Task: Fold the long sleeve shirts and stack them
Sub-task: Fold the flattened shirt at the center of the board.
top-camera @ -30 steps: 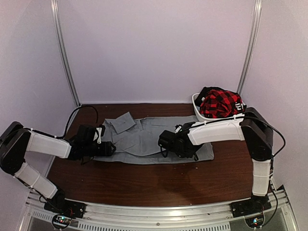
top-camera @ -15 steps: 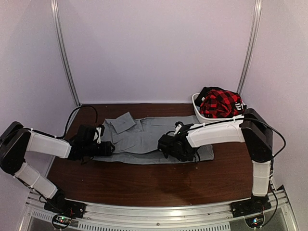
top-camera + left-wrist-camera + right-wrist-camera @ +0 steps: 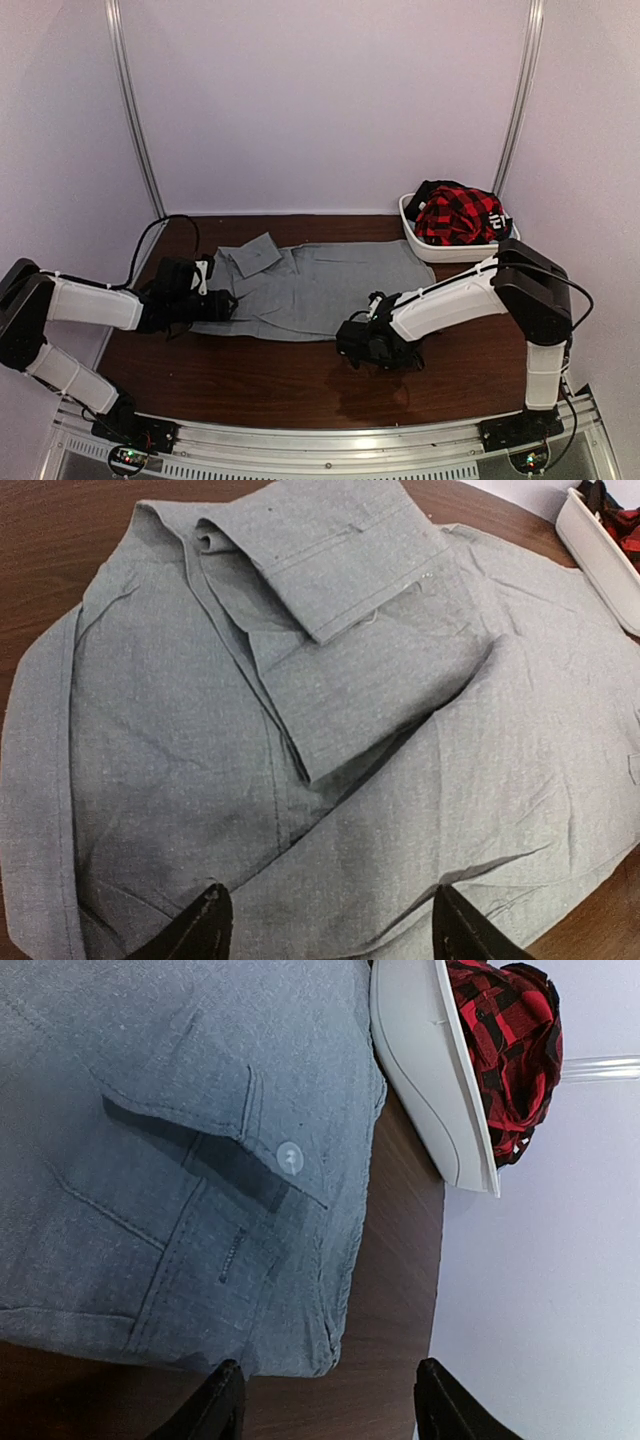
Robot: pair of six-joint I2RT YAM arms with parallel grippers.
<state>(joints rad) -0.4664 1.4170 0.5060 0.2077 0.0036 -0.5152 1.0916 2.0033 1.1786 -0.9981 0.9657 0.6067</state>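
Dark wood tabletop (image 3: 250,380), pale-walled booth: left hand (image 3: 327,925) spread, empty, low over the left end of light-grey shirt (image 3: 320,285), laid flat mid-tabletop, one sleeve folded across; right hand (image 3: 330,1400) spread, empty, just beside its near hem, arm stretched low.

No lettering reads clearly. The black cloth (image 3: 496,222) bundled beside the red-and-black checked garment (image 3: 455,213) in the white plastic tub (image 3: 440,250) carries small white characters, too blurred to make out.
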